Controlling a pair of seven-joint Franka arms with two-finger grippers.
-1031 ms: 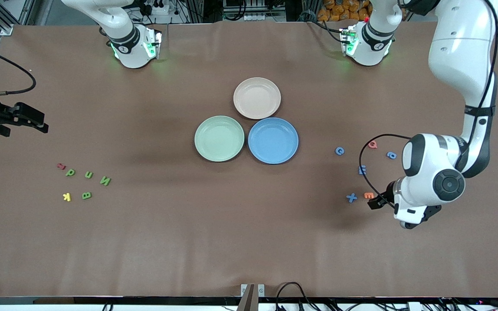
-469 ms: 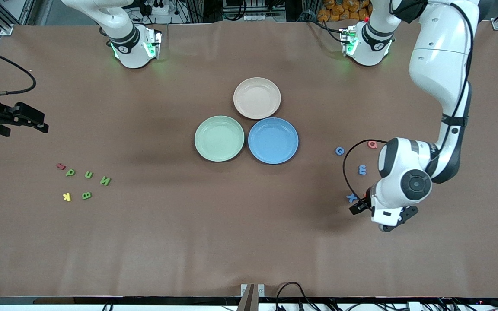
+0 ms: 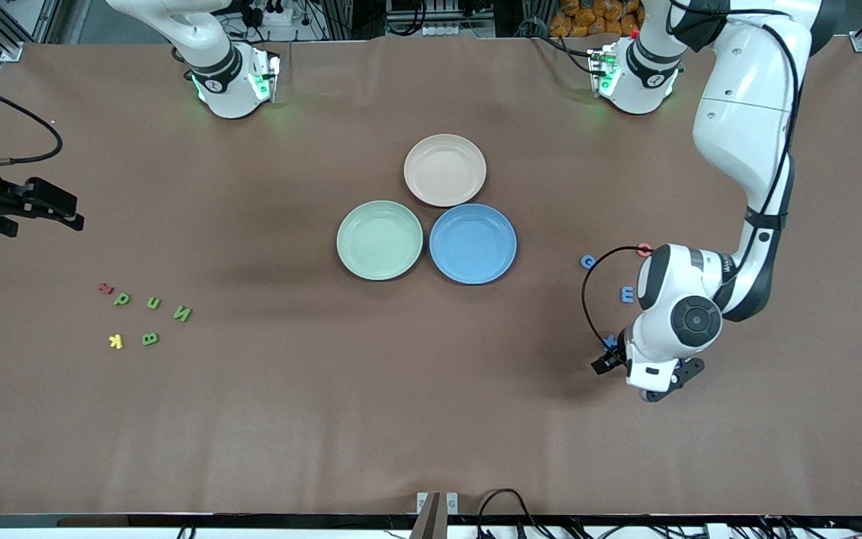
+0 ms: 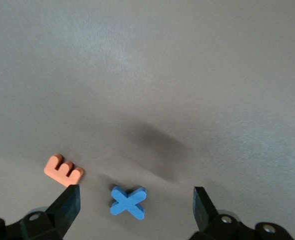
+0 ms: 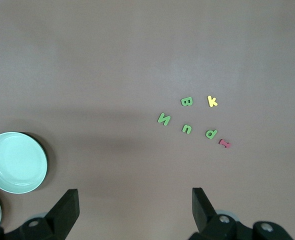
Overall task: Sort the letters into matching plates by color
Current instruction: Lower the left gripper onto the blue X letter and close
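My left gripper (image 4: pixel 136 194) hangs open low over the table, its fingers on either side of a blue X (image 4: pixel 128 202) and apart from it. An orange E (image 4: pixel 63 170) lies just beside one fingertip. In the front view the X (image 3: pixel 610 341) peeks out by the left gripper (image 3: pixel 604 362); a blue C (image 3: pixel 587 261), another blue letter (image 3: pixel 627 294) and a red one (image 3: pixel 645 249) lie nearby. Green letters (image 3: pixel 150 338), a yellow K (image 3: pixel 115 341) and a red piece (image 3: pixel 105 287) lie at the right arm's end. My right gripper (image 5: pixel 135 195) waits open above bare table.
The pale green plate (image 3: pixel 379 239), blue plate (image 3: pixel 473 243) and beige-pink plate (image 3: pixel 445 170) sit together mid-table, all empty. The left arm's elbow and forearm (image 3: pixel 745 135) rise over its end of the table. A cable (image 3: pixel 588 299) loops beside the left wrist.
The left arm has swung toward the plates, carrying its open gripper from over the orange E to over the blue X and covering a blue letter. The right arm has not moved.
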